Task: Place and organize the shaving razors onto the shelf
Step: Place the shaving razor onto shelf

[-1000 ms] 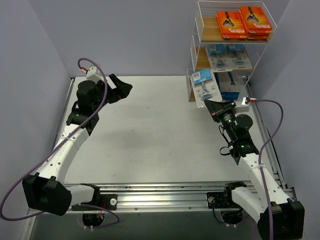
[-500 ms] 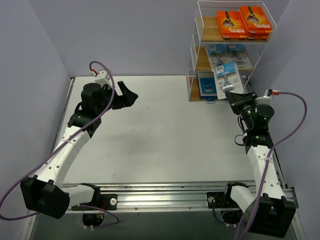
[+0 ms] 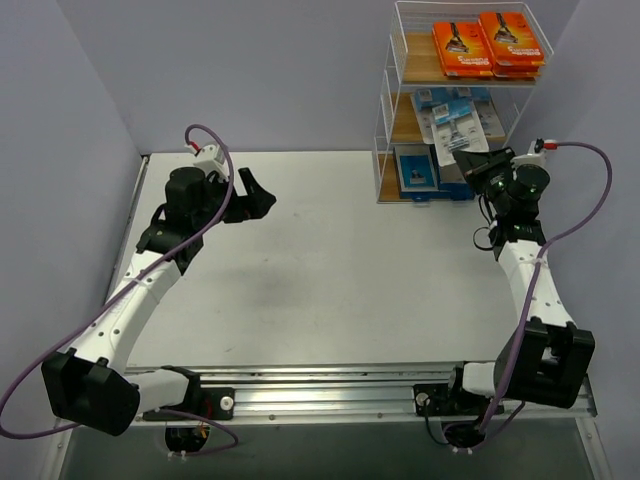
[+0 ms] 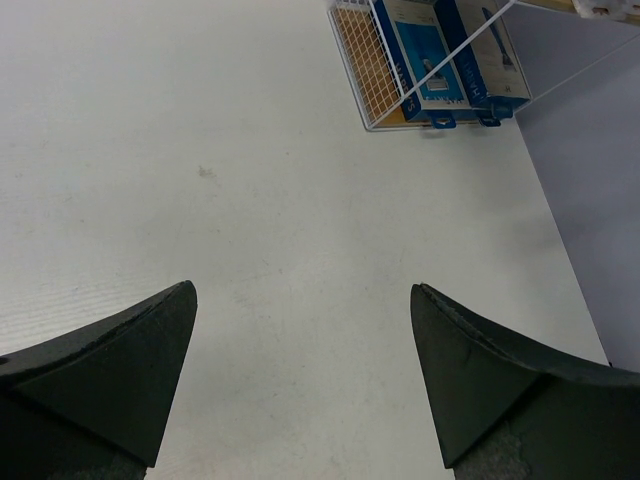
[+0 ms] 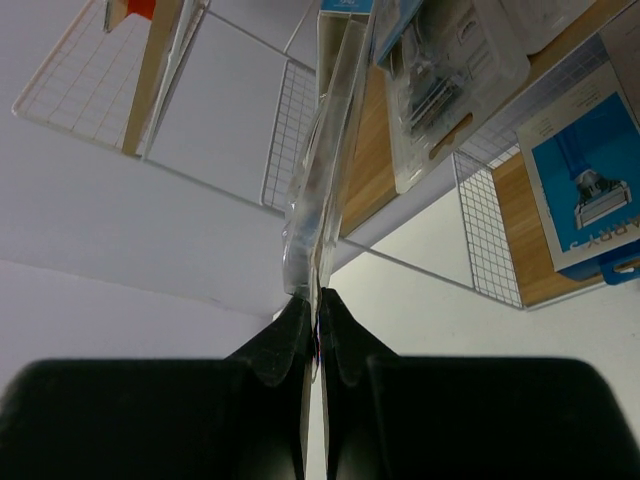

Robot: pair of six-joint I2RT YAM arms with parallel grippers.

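One pack pinched in right gripper at shelf, 2 o'clock | left gripper apart, empty | next, I think: slide it in

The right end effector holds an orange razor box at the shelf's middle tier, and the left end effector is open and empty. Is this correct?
Not an orange box: the right wrist view shows the right end effector pinching a clear blister pack. The rest is correct.

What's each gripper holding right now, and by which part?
The right gripper pinches a clear blister razor pack by its thin edge nearest the wrist, up at the shelf. The left gripper is open and holds nothing.
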